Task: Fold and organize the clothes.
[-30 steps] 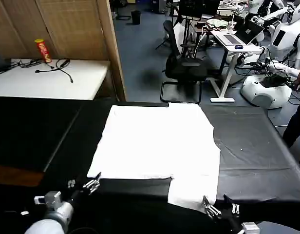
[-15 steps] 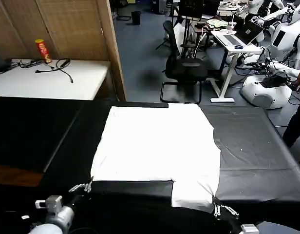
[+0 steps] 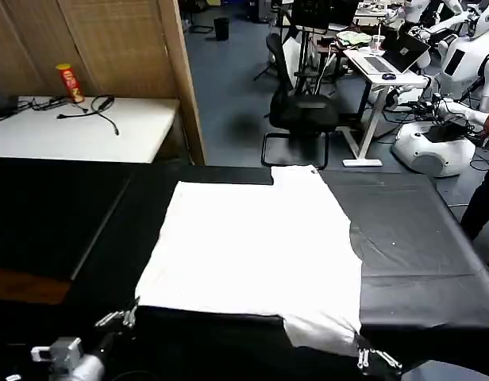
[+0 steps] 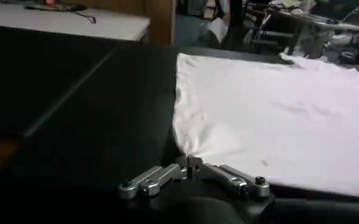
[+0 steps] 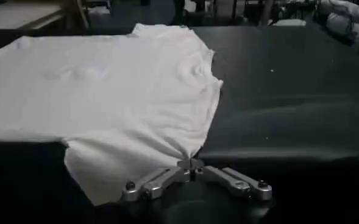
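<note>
**White T-shirt pinched at 2 near corners on the black table**

The T-shirt [image 3: 256, 250] lies spread flat on the black table [image 3: 419, 254], plain white side up, with no print in sight. Its far edge reaches close to the table's far edge, where a small flap of cloth juts out past the rest. Its near edge runs across the table close to the robot. On the robot's right, a section of cloth hangs lower than the rest of the near edge, towards the robot.

The left gripper [image 3: 117, 317] sits at the near left corner of the T-shirt. In the left wrist view its jaws are clenched on the cloth [image 4: 270, 115] right at that corner, and the fabric gathers into small wrinkles that fan out from the pinch point. The left gripper [image 4: 190, 163] is low over the table's black surface.

The right gripper [image 3: 370, 357] sits at the near right corner, on the lower section of cloth. In the right wrist view the jaws are likewise clenched on the T-shirt [image 5: 118, 91], with creases drawn in towards the grip. The right gripper [image 5: 191, 164] holds the cloth where its edge meets the bare black table.

The 2 grippers are well apart, 1 at each end of the near edge.

Beyond the table on the robot's left stands a white tabletop [image 3: 78, 131] with black cables [image 3: 94, 107] and a red and yellow can [image 3: 68, 82]. Behind the table's far edge stands a black office chair [image 3: 300, 111].
</note>
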Controlling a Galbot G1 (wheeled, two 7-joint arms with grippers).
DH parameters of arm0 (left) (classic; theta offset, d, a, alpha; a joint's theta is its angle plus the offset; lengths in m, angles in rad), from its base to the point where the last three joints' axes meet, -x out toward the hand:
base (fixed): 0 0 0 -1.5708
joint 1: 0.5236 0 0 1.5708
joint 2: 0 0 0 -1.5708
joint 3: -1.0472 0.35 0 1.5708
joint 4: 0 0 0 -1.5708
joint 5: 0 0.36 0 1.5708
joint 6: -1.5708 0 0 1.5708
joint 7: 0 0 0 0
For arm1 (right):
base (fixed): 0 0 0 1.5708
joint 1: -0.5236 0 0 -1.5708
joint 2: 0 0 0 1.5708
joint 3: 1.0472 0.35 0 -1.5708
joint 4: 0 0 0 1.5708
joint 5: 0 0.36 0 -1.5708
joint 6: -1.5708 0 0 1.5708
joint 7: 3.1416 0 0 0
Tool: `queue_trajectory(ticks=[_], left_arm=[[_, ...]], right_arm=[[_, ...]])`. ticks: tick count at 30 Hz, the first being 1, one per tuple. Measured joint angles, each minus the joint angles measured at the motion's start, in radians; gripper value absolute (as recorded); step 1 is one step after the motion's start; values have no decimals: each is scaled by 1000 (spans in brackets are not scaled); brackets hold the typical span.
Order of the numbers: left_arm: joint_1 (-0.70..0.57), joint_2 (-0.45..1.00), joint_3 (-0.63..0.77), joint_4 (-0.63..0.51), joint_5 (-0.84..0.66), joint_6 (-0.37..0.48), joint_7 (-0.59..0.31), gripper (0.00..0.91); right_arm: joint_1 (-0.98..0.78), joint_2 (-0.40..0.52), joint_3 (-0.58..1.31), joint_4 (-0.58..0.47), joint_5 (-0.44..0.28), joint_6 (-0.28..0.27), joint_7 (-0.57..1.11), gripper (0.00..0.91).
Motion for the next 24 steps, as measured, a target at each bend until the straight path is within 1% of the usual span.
queue_trajectory(ticks=[3, 6, 10, 15, 20, 24], left_arm=[[-41, -12, 13, 6, -9, -19, -10, 0], [-114, -15, 32, 30, -10, -24, -23, 0], [-221, -14, 59, 73, 17, -37, -30, 0], [-342, -13, 101, 162, 49, -60, -22, 0], [-414, -24, 131, 261, 94, -91, -7, 0], [-458, -22, 154, 341, 120, -104, -3, 0]], right_arm=[[100, -33, 7, -42, 45, 11, -1, 0], [210, -71, -2, -109, 63, 20, -9, 0], [358, -108, -31, -217, 71, 13, -11, 0], [524, -134, -75, -337, 80, 12, -23, 0], [654, -141, -123, -456, 80, 10, -29, 0], [736, -139, -161, -551, 60, 9, -34, 0]])
